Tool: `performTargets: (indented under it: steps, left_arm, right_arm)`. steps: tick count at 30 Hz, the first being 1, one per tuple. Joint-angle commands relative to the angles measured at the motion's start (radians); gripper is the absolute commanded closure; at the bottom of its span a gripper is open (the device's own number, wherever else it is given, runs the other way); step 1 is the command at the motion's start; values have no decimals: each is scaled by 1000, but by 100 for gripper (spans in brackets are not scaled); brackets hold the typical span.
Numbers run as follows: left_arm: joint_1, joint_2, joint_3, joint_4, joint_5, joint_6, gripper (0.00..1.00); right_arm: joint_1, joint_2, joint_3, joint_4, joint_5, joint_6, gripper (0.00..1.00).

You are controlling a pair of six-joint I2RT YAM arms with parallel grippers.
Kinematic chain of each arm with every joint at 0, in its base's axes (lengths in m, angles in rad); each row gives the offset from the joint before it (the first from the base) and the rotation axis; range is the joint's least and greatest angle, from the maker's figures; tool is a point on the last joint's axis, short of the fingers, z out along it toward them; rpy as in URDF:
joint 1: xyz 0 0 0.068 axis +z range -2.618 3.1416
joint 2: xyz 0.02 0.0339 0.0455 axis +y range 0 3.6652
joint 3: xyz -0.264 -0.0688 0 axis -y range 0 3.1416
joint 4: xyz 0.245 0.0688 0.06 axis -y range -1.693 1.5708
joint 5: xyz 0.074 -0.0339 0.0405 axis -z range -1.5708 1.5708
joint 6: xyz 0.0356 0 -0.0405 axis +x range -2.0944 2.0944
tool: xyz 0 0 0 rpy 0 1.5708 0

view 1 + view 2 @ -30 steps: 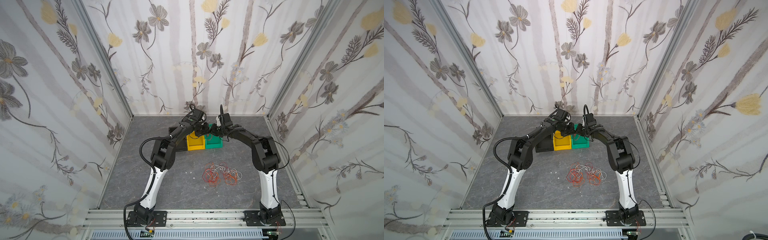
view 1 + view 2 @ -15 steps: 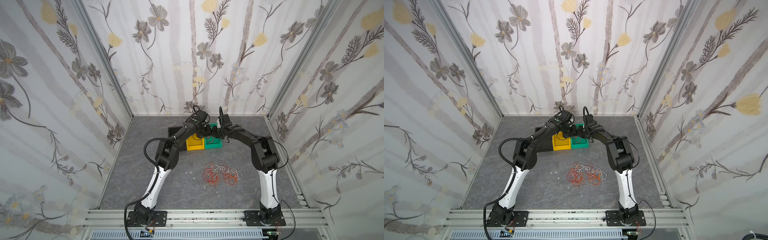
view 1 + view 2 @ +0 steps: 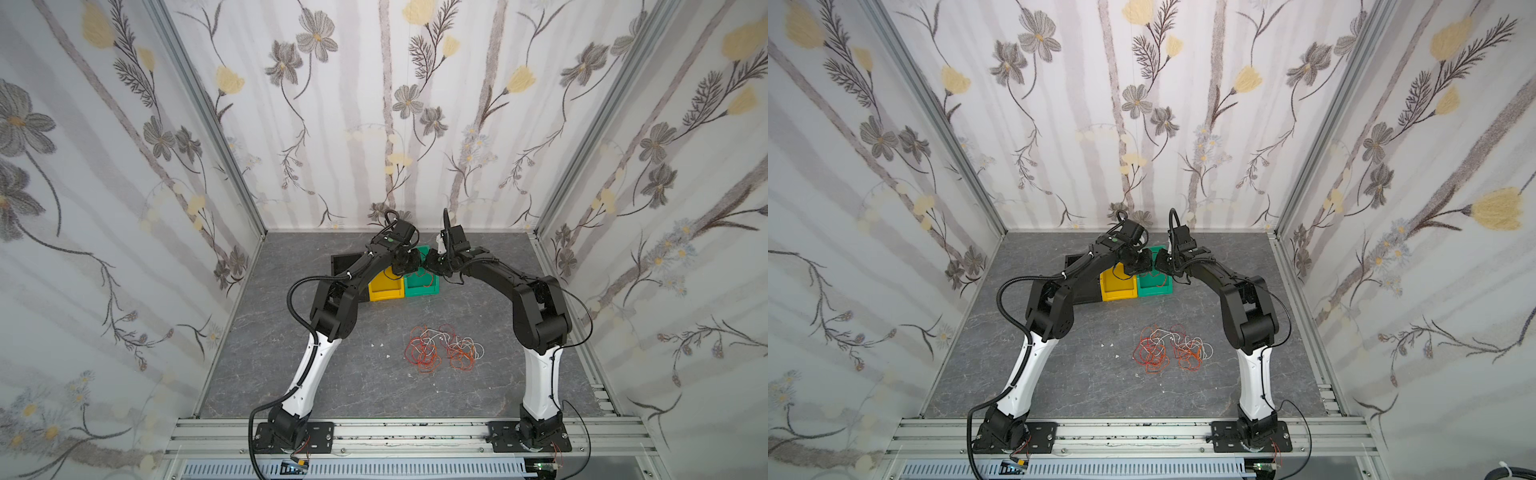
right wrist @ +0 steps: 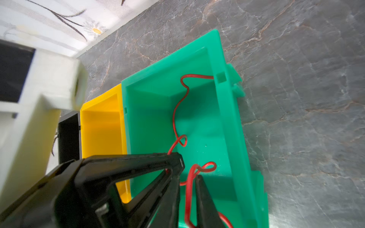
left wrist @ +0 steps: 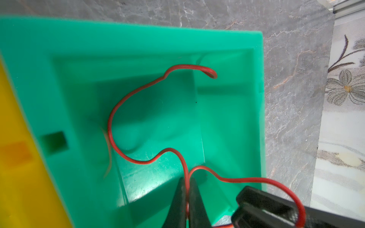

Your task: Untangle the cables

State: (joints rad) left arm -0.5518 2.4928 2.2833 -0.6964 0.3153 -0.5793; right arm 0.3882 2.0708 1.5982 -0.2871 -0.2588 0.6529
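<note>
**A:** Where are the cables (image 3: 442,350) sitting?

**B:** Most of them lie in a loose tangle of red, orange and white strands on the grey marbled worktop (image 3: 353,386). The tangle is in front of the bins, nearer the right arm's base than the left's, and nothing is touching it.

**A:** And the bins?

**B:** Three stand in a row toward the back, touching side to side: a black bin (image 3: 341,262), a yellow bin (image 3: 386,289) and a green bin (image 3: 422,287). In both top views the green one is at the right end.

**A:** Is anything in them?

**B:** A single red wire (image 5: 109,128) is in the green bin. It snakes across the floor, and its far end leans up against an inner wall. The yellow bin's visible inside looks bare.

**A:** What is the left tool (image 5: 187,180) doing?

**B:** It hangs over the green bin with its jaws pressed together on the red wire, which rises out of the bin between the tips.

**A:** And the right tool (image 4: 187,182)?

**B:** It is just beside the left one, and the two arms arch in to meet above that bin. Its jaws stand slightly parted. The same red wire runs down the gap between them and does not look squeezed. A small loop of the wire curls just beyond its tips.
</note>
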Motion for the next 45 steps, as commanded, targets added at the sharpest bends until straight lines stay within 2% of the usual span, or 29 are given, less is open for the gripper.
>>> performTargets:
  steps: [1, 9, 22, 30, 36, 41, 45]
  left_arm:
    - [1, -6, 2, -23, -20, -3, 94]
    - [1, -17, 2, -37, -50, -15, 84]
    - [2, -72, 11, -73, -93, -24, 52]
    - [-2, -187, -62, -72, -123, 0, 44]
    - [-1, -391, -287, 21, -118, 31, 43]
    - [-3, -580, -560, 125, -60, 27, 43]
    - [-20, -724, -798, 234, 36, 13, 43]
  right_arm:
    - [-6, -41, -28, 15, -17, -14, 75]
    - [-32, -114, -111, 35, -30, -23, 62]
    - [-60, -172, -198, 87, -59, -25, 65]
    - [-61, -181, -226, 119, -73, -17, 68]
    - [-61, -259, -264, 65, -25, -59, 65]
    - [-60, -347, -326, -6, -2, -99, 64]
    - [-46, -428, -399, -50, -17, -122, 64]
